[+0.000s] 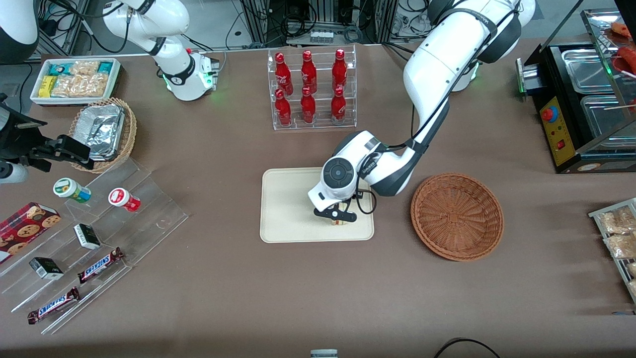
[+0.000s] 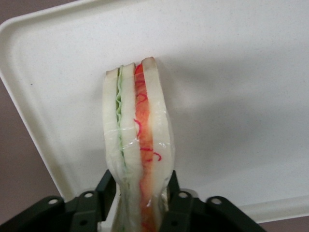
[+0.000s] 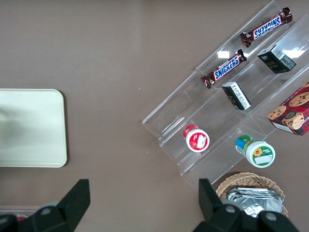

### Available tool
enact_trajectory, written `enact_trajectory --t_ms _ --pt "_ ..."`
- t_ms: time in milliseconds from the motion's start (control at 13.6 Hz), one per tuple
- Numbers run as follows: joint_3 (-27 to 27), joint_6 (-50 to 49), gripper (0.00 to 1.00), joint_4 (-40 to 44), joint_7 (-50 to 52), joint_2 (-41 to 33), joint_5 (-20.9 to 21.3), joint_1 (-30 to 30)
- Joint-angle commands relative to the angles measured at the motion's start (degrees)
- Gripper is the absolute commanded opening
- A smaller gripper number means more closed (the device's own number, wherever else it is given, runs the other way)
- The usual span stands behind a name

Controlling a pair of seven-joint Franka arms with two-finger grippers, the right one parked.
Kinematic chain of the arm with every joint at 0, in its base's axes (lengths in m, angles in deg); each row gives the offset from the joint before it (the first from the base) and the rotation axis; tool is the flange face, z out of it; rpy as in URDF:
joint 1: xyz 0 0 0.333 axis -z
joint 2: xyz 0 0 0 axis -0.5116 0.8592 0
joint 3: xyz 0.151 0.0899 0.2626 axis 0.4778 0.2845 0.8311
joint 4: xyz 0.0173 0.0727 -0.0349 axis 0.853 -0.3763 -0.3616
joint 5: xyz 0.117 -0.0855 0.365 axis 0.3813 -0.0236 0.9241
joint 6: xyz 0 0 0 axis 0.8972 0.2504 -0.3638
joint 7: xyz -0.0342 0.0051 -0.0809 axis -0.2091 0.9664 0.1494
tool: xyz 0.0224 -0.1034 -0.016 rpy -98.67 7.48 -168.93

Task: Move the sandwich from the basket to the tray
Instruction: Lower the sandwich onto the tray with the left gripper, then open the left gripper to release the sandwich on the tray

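Desk (image 1: 298, 288) – brown, cluttered at both ends. Tray (image 1: 288, 209) directly under the end effector (image 1: 338, 218). Basket (image 1: 457, 216) beside it toward the working arm's end, nothing visible in it. Sandwich (image 2: 137, 145) pinched between the fingers (image 2: 105, 191), held on edge – filling layers showing, over the tray's (image 2: 231, 96) surface near its rim.

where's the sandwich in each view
Front view: the sandwich peeks out under the gripper, over the tray near its edge toward the basket.
Left wrist view: the sandwich stands on edge, squeezed between the fingers, over the tray.
Right wrist view: not in it; only a bare part of the tray shows.
Shared landmark: the tray.
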Motion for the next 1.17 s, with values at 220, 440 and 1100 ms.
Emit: enact_trajectory --t_ms 220,440,1100 --pt "0.8 -0.8 1.0 1.5 3.2 0.9 0.9 0.5" --pt "0.9 -0.9 1.0 1.9 3.4 -0.1 0.9 0.2" --pt "2.9 -8.4 1.0 2.3 2.8 -8.8 0.6 -3.1"
